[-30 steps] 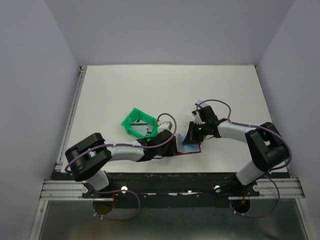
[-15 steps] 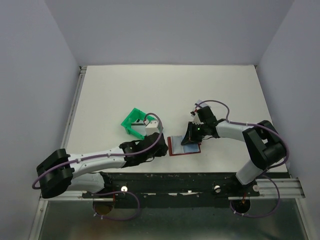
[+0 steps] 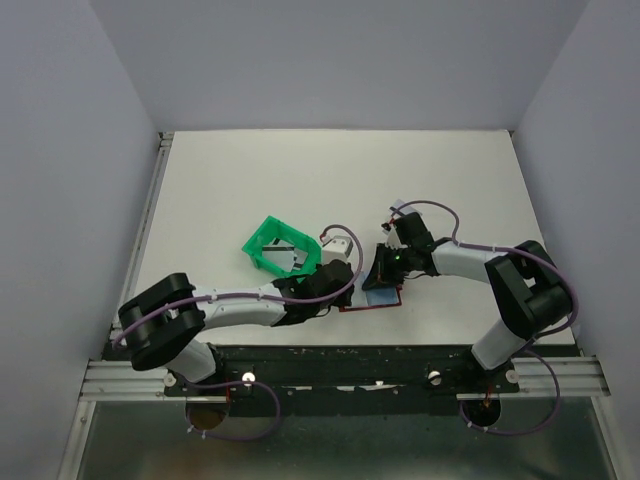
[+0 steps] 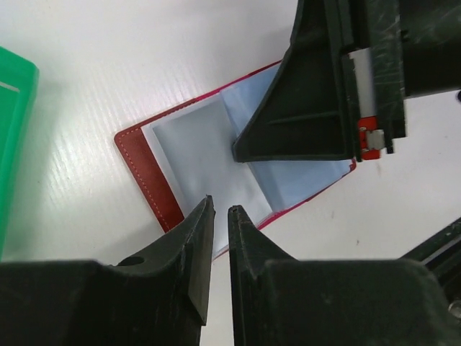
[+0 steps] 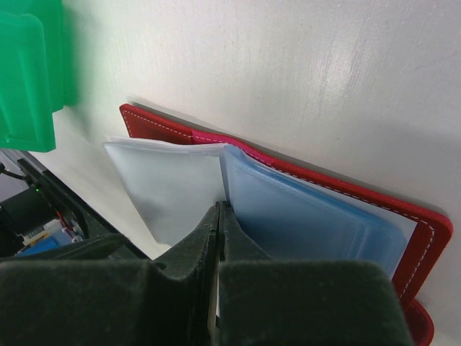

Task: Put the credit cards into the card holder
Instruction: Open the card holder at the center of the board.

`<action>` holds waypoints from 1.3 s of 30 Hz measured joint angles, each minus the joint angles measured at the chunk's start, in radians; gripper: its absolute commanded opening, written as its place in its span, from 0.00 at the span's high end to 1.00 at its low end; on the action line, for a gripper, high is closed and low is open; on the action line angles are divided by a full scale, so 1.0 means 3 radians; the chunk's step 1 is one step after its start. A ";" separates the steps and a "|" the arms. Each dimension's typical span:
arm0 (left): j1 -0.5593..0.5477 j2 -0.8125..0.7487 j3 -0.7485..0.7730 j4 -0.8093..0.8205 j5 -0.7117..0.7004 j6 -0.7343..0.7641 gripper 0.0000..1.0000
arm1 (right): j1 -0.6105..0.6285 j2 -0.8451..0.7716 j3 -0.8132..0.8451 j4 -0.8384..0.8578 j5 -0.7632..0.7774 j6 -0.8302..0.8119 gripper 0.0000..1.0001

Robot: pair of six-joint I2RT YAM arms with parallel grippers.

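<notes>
The card holder (image 4: pixel 153 167) is laid open on the bench (image 3: pixel 240 180) near the front edge, between the two arms — red cover down, pale plastic leaves up. The credit cards (image 3: pixel 287 257) are seen in the green tray (image 3: pixel 256 242) just to its left. None can be made out in a pocket yet.

R tool (image 5: pixel 218 210): jaws are brought together, w/ the tip set down at the fold where the whitish leaf (image 4: pixel 193 148) meets the blue leaf (image 5: pixel 302 216). Whether a leaf is nipped or only pinned cannot be told. L tool (image 4: pixel 220 210): a narrow gap is left, nothing is seen between the jaws, and it is hung just above the card holder's near edge.

Handling, as judged: the cards are expected to be v. light, stiff and thin, w/ slick faces, so hard to lift off a flat floor. An edge or a tilted end should be taken, pinched across the short side approx. mid-edge, w/ the leading edge left free for the pocket. The card holder is judged soft and floppy; the leaves are thin film, prob. clingy, and the cover may spring shut or slide if not held down. It should be pinned at the fold or on the cover, not on the pocket mouth — otherwise the slot is blocked. Little force is needed, as a hard squeeze could crease the film.
</notes>
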 measured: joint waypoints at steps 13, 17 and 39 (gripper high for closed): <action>0.0075 0.0680 0.0160 0.0158 0.0202 -0.0046 0.88 | 0.0001 -0.0308 -0.0003 -0.0142 0.0109 -0.0006 0.90; 0.0092 0.0697 0.0167 0.0187 0.0245 -0.0081 0.88 | 0.0001 -0.0746 0.0000 -0.0286 0.0289 -0.0017 0.90; 0.0092 0.0676 0.0036 0.0394 0.0252 -0.0331 1.00 | 0.0001 -0.0484 0.0023 -0.0618 0.1002 0.0004 0.92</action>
